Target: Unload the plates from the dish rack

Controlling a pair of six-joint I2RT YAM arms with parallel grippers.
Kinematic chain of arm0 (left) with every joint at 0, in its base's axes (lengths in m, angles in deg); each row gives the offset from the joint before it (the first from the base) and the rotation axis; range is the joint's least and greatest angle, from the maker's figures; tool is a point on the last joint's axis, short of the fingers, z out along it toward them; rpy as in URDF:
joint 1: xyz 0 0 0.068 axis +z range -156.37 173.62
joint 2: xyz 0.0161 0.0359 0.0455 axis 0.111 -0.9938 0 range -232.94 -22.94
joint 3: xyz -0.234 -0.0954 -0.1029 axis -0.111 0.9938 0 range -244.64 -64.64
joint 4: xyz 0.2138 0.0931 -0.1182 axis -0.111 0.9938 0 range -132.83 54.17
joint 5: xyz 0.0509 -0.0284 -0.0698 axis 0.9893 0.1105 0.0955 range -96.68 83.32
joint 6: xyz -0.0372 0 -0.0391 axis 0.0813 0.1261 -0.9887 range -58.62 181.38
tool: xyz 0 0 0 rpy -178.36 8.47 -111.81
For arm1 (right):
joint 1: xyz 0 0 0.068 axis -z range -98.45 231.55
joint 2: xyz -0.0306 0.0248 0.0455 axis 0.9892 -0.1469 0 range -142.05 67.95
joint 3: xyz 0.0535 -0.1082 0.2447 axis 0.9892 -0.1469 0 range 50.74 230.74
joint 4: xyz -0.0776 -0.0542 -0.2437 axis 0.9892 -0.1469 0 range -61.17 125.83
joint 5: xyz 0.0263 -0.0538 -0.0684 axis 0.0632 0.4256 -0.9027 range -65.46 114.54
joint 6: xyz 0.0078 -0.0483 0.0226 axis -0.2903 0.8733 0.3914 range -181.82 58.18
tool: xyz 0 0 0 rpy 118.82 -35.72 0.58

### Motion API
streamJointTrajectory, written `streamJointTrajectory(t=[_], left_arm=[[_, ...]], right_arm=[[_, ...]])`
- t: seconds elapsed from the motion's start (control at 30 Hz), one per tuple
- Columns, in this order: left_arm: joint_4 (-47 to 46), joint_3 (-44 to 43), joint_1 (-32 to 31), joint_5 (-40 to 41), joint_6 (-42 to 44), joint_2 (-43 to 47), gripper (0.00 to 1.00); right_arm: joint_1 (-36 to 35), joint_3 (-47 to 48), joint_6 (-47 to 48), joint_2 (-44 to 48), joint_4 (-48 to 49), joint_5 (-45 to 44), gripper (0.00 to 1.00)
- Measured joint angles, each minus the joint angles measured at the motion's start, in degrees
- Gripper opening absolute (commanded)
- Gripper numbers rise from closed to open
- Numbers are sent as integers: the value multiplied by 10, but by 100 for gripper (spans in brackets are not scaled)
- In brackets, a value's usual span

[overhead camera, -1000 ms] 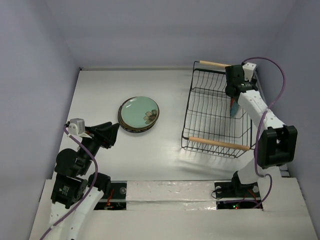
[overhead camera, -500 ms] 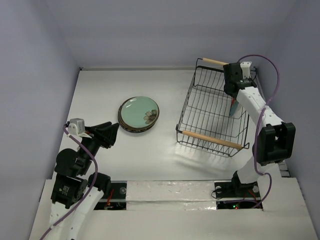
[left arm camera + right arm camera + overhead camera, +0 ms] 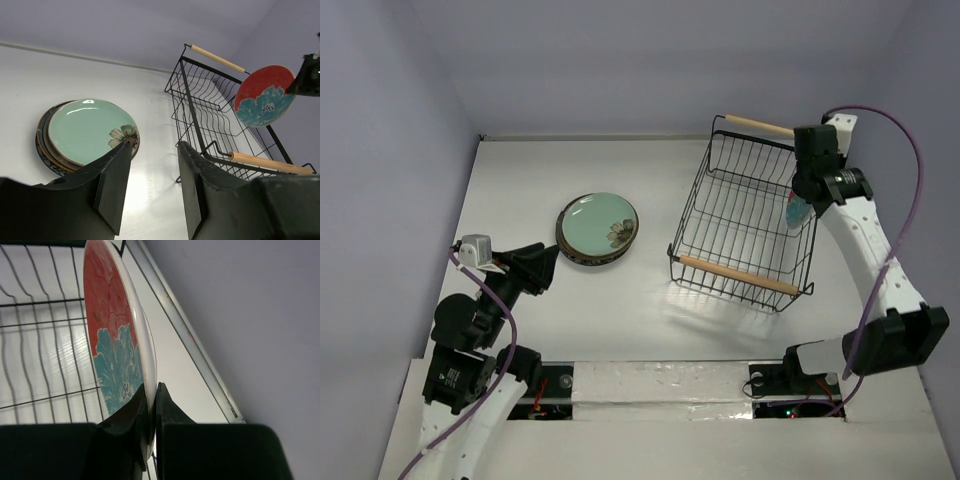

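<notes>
My right gripper is shut on the rim of the red plate with the teal flower, holding it on edge. The red plate hangs above the right side of the black wire dish rack. From above, that plate shows only as a sliver under the right gripper. No other plate shows in the dish rack. A stack of plates with a pale green one on top lies left of centre. My left gripper is open and empty, near the stack.
The rack sits skewed near the right wall, its two wooden handles at the far and near ends. The back wall and the side walls close in the white table. The arm bases stand along the near edge.
The right gripper has shut on the red plate and raised it out of the rack, the arm swinging outward to the right. The rack slid left and turned a little. The left arm stayed put.
</notes>
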Motion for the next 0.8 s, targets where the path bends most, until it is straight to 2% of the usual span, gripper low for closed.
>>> streamJointTrajectory(t=[0.13,0.27,0.43,0.57,0.67,0.8], left_arm=[[0,0,0,0,0,-2,39],[0,0,-1,0,0,-4,39],[0,0,-1,0,0,-8,39],[0,0,-1,2,0,-10,39],[0,0,-1,5,-2,-10,39],[0,0,-1,11,-3,-11,39]], right_arm=[[-9,6,-2,65,-9,43,0],[-35,6,-19,136,1,125,0],[-103,-1,-64,167,69,248,0],[-163,-12,-112,107,170,346,0],[-198,-21,-156,19,259,426,0],[-237,-19,-199,-99,325,489,0]])
